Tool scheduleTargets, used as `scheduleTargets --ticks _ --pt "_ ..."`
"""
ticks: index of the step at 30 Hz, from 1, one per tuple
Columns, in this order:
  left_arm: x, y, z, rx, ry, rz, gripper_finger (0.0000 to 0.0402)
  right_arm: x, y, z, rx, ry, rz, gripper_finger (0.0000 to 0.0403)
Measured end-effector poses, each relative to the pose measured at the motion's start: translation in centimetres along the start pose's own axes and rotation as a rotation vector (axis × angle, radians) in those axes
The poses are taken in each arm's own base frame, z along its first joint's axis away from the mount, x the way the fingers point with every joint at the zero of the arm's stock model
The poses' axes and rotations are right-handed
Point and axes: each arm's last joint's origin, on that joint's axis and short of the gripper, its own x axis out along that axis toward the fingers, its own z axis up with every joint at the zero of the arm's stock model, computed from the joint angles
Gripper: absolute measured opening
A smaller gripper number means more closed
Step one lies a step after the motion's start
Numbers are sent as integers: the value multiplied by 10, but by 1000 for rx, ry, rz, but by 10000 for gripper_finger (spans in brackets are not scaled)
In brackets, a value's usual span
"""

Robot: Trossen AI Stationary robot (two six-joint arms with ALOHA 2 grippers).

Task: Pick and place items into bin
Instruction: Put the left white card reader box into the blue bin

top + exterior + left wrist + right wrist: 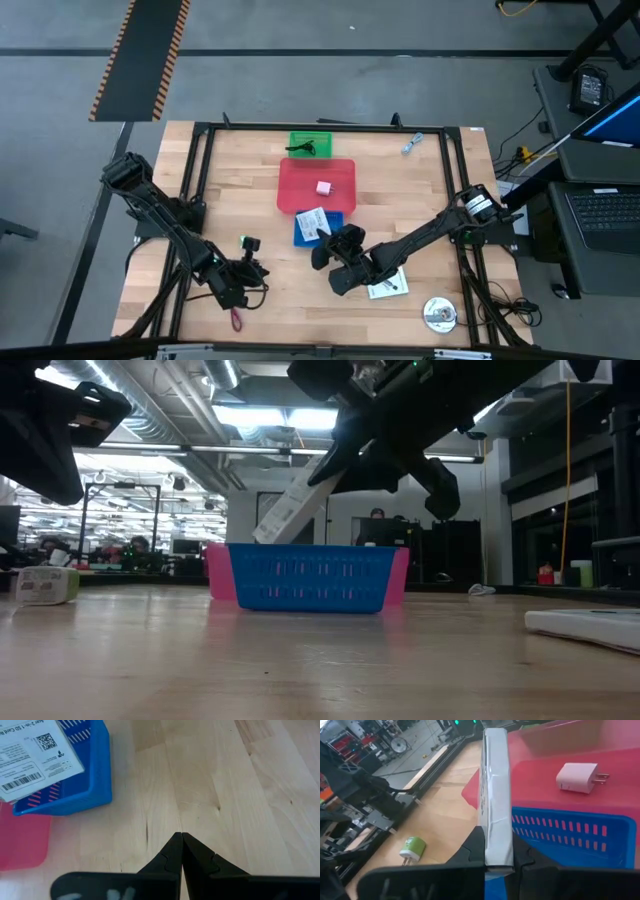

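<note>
Blue slotted plastic bin (331, 219) sits mid-table, butted against the 6 o'clock edge of a red flat plastic tray (300, 182). Right gripper (496, 862) is clamped on the edge of a white printed card pack in clear wrap (495, 795), holding it on edge and tilted over the blue bin's middle and 12 o'clock rim; the low view shows the pack angled up out of the bin, lower end at or inside the rim, can't tell if it touches.

Pink plug-type charger cube (577, 776), two metal prongs, lies flat in the red tray. Second white printed card (388, 286) lies on the wooden tabletop (420, 200) at about 5 o'clock from the bin, just beside the right arm. Small green-and-white plug piece (413, 848) lies on the table at about 8 o'clock from the bin, near the left gripper (182, 842), whose fingers are pressed together with nothing between them, low over bare wood. Dark red cord loop (236, 319) at the 6 o'clock table edge below the left arm. Small blue-grey piece (411, 144) near the 1 o'clock corner. Green square tray (309, 145) at 12 o'clock of the red tray holds a dark item, too small to identify.
</note>
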Motion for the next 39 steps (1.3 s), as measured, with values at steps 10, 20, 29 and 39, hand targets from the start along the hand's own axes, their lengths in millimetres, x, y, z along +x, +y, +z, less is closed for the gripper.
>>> scheduleTargets --ticks 10,20,29,39 --pt "0 0 0 18 -1 0 3 3 -2 0 -11 38 -8 17" --pt "0 0 0 17 -1 0 3 8 -10 -2 -25 77 -50 17" --pt "0 0 0 17 -1 0 3 9 -11 -3 -37 116 -50 43" --pt "0 0 0 17 -2 0 3 9 -11 -4 -95 147 -43 48"
